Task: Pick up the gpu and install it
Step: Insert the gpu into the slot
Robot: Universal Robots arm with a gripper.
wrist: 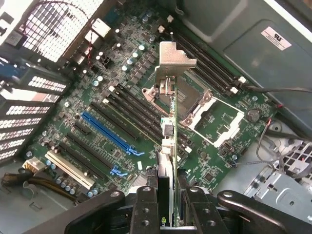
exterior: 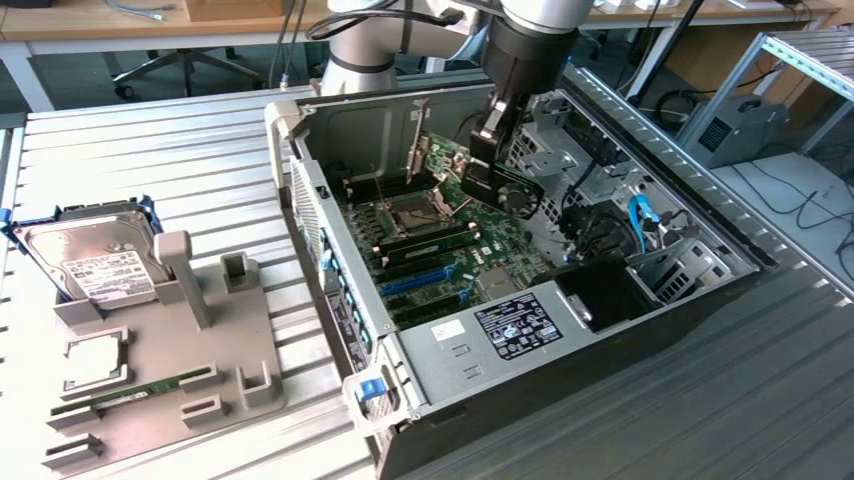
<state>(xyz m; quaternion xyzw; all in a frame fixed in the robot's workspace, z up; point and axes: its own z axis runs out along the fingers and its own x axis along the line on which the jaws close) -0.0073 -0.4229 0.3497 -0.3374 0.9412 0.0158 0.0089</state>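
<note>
Wrist view: the gripper (wrist: 170, 202) is closed on the gpu (wrist: 168, 136) and holds it on edge over the board (wrist: 97, 92). The pick-up is done. The gpu hangs inside the open case (exterior: 441, 370), near the middle, and looks not yet pushed into a slot (wrist: 109, 130). Putting it in is left.

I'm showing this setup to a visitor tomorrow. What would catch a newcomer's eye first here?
The open computer case fills the middle of the exterior view, with the robot arm reaching down into it. In the wrist view, the pincer grips a graphics card edge-on above the green motherboard. A hard drive stands at the exterior view's left.
</note>
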